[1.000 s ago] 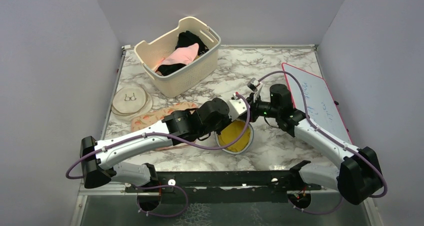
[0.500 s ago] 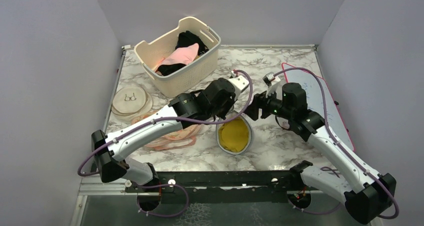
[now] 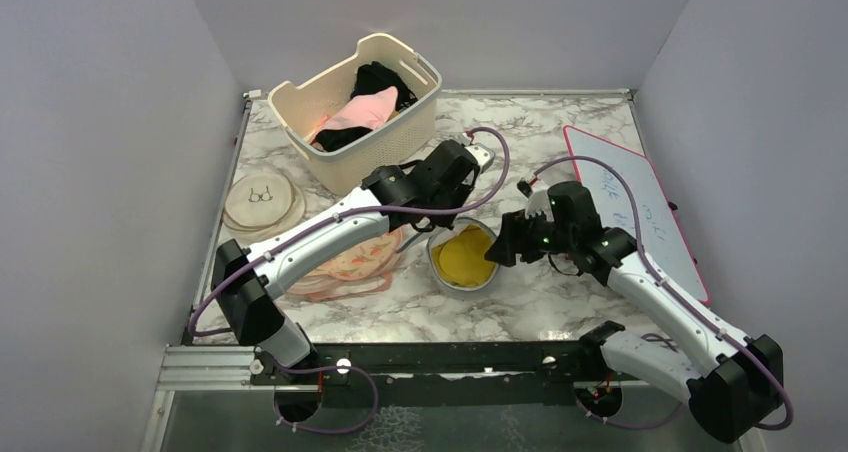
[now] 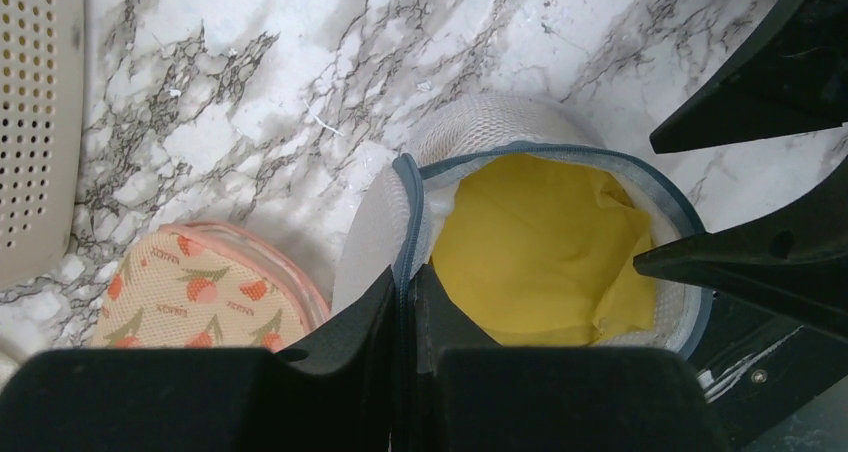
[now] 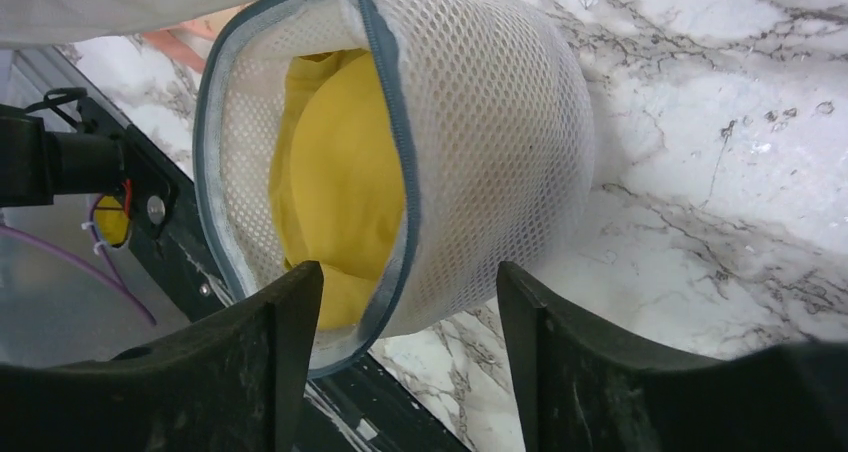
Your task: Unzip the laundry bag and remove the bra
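The white mesh laundry bag (image 3: 484, 277) with a blue-grey zip rim stands open at mid-table. A yellow bra (image 3: 463, 256) fills it and shows in the left wrist view (image 4: 530, 247) and the right wrist view (image 5: 335, 162). My left gripper (image 3: 436, 230) is shut on the bag's zip rim (image 4: 404, 222) at its far-left edge and holds it up. My right gripper (image 3: 501, 249) is open, its jaws either side of the bag's right rim (image 5: 395, 152), one finger (image 5: 290, 322) over the opening and the other outside the mesh wall (image 5: 500, 142).
A cream basket (image 3: 330, 167) with pink and black clothes stands at the back. A flat peach patterned pouch (image 3: 350, 267) lies left of the bag under my left arm. A cream disc with a bra drawing (image 3: 262, 200) lies far left. A red-edged whiteboard (image 3: 640, 197) lies at the right.
My left arm stretched further back and came down a little. My right gripper swung nearer to me, onto the bag's right rim. The bag's mouth still stands open.
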`<action>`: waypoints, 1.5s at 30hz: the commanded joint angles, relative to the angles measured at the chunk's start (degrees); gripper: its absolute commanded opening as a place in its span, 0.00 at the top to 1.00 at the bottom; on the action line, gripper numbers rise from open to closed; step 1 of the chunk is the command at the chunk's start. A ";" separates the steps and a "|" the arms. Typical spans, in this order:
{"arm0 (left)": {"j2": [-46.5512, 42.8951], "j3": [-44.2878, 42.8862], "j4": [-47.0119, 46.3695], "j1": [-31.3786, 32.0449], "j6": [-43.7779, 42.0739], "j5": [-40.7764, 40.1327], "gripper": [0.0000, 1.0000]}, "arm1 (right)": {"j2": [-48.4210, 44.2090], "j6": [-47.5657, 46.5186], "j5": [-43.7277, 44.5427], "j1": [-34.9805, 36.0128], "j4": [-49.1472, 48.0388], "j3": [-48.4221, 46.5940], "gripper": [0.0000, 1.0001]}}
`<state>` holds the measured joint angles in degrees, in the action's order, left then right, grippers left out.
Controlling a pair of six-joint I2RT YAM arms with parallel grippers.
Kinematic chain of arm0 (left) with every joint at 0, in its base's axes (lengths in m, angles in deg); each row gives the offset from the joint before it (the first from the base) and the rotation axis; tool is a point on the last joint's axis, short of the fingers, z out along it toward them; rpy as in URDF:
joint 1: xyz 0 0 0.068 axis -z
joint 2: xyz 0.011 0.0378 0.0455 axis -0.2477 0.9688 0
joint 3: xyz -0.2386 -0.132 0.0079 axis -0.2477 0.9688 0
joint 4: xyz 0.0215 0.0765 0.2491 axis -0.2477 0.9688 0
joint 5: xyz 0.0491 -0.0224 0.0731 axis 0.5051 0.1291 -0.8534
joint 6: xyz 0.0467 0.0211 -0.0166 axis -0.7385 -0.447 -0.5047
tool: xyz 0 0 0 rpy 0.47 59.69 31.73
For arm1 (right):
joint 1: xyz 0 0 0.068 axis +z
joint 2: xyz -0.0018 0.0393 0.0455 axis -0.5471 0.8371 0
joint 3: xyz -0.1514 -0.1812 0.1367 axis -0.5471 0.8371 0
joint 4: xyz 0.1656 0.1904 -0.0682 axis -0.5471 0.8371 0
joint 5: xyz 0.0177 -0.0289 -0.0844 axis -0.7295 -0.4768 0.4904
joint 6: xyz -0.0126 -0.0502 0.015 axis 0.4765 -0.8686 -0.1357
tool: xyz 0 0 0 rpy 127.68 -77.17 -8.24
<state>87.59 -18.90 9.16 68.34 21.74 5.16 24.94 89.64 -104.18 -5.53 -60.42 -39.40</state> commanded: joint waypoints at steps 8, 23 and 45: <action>0.81 -2.68 1.36 -1.10 -0.95 -0.45 1.00 | -0.70 7.74 1.13 0.13 -2.07 3.52 0.46; 1.67 -2.86 2.10 -1.75 -2.32 -3.76 1.00 | -9.97 13.63 1.94 0.13 -2.87 9.02 0.63; 16.87 -16.51 5.96 -1.52 -7.50 -29.08 0.39 | -11.84 15.11 0.62 0.10 -7.51 13.25 0.99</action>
<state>104.20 -31.29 12.35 66.44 14.53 -13.68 14.97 104.78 -102.76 -5.53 -66.34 -26.17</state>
